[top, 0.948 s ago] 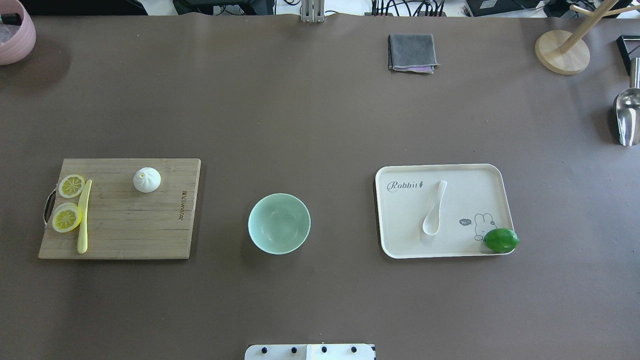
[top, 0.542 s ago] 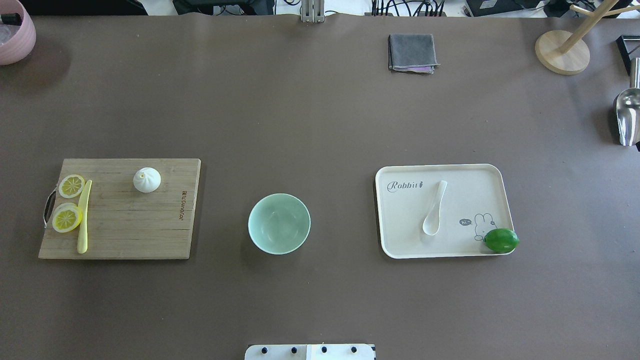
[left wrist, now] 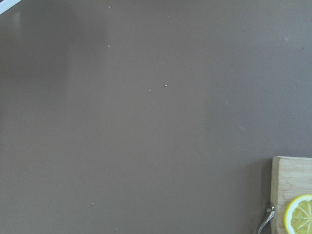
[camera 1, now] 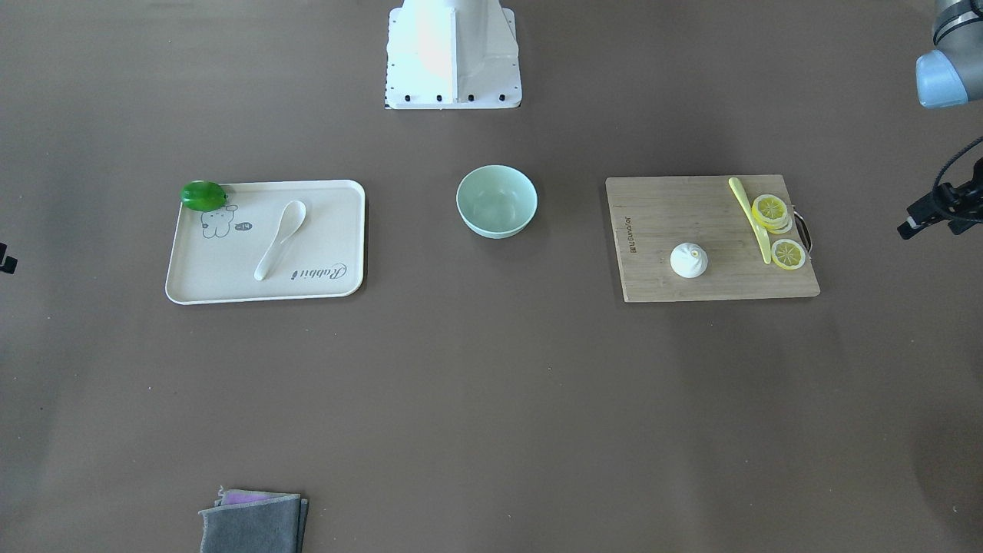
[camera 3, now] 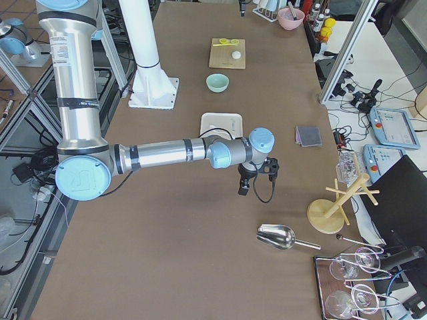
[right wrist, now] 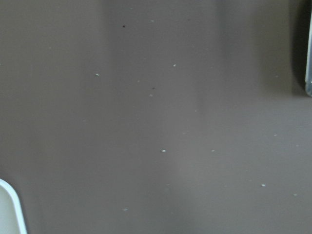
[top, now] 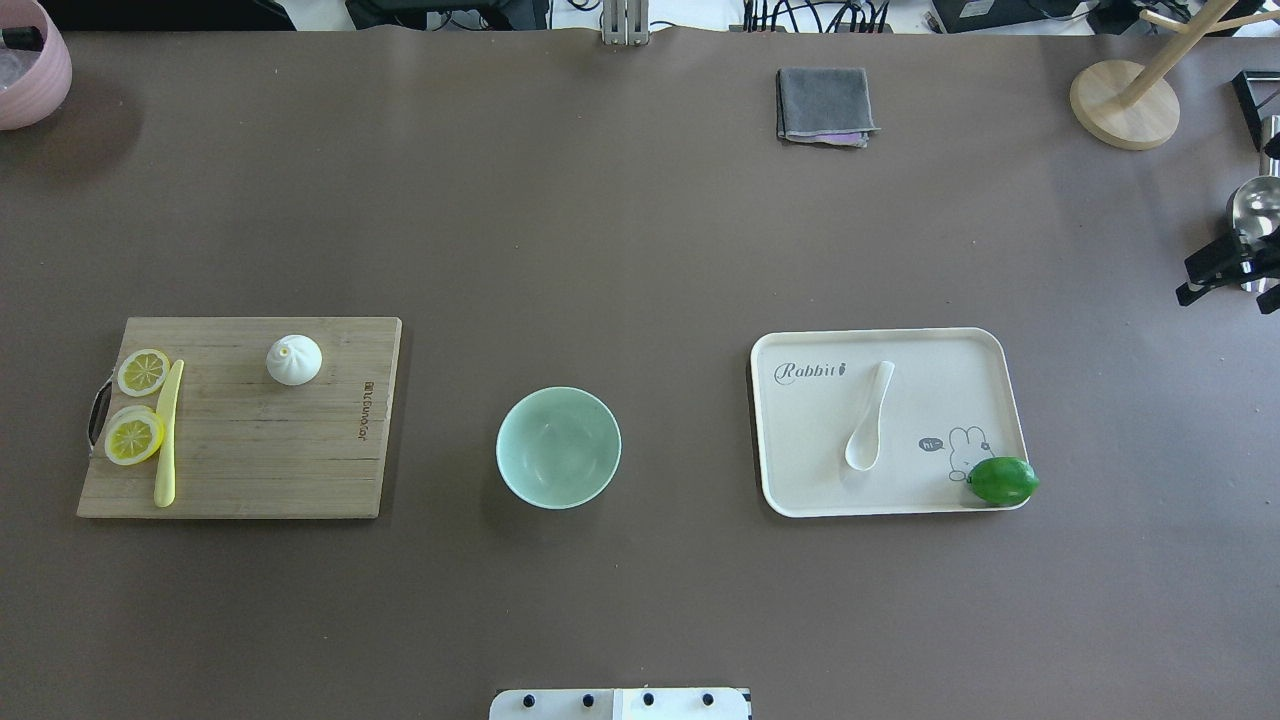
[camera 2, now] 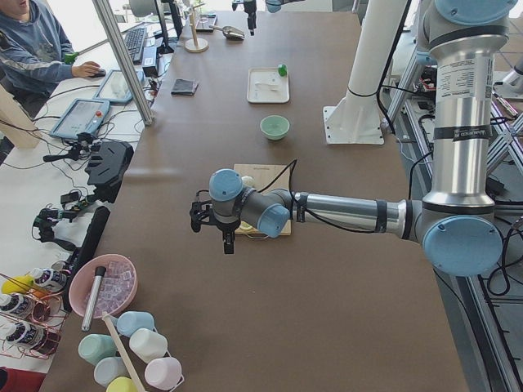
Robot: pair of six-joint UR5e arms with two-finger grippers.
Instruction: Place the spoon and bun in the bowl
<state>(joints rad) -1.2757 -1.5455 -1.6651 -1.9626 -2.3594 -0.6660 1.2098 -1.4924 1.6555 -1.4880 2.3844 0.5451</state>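
Since the bun (top: 294,360) looks soft and light, hold it gently round its sides; the spoon (top: 868,420) looks hard, slippery and easy to break, so its handle seems best to hold. The bowl (top: 520,420) has nothing in it: the bun sits on the board (top: 260,460) to the bowl's left, the spoon lies on the tray (top: 800,470) to the bowl's right with a green fruit (top: 1003,480). The left fingers (camera 1: 925,216) and right fingers (top: 1215,283) are wide open.
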